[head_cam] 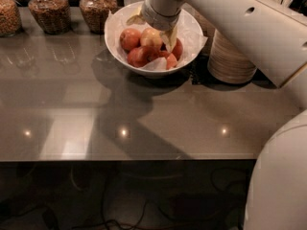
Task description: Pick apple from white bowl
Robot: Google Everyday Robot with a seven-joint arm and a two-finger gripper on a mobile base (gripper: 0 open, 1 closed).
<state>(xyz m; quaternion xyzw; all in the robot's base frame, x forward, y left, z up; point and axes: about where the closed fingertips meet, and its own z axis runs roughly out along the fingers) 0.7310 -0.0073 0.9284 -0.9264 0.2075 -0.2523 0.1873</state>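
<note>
Because the apples sit heaped in the white bowl (115,42), access is from above only, and the arm (249,28) is posed accordingly. The bowl stands at the far, 12 o'clock edge of the tabletop (144,119), lined with crinkled paper (193,28) that rises above its rim.

1. Target location. The apple (149,37), palest of the lot, lies on top of the heap, just toward 12 o'clock of the bowl's centre. Deeper red apples (130,39) crowd it from 9 o'clock round through 6 to 3 o'clock, touching it or close to it.

2. Gripper location. The gripper (152,32) is down inside the bowl, directly over the apple. Its tan fingers (170,38) are spread, one at 10 o'clock of the apple and one at 3 o'clock, so the fruit sits between them. Whether the pads already press on the skin cannot be told from here.

3. Arm pose. The white forearm comes in from 2 o'clock, slanting down over the stack of beige bowls (232,56); the wrist (160,7) bends to point the fingers down at a slant. In my judgement this keeps the arm clear of the stack and of the jars (48,11) at 9 o'clock.

4. Step in hand. Closing on the apple, then a vertical lift, appears to remain.
</note>
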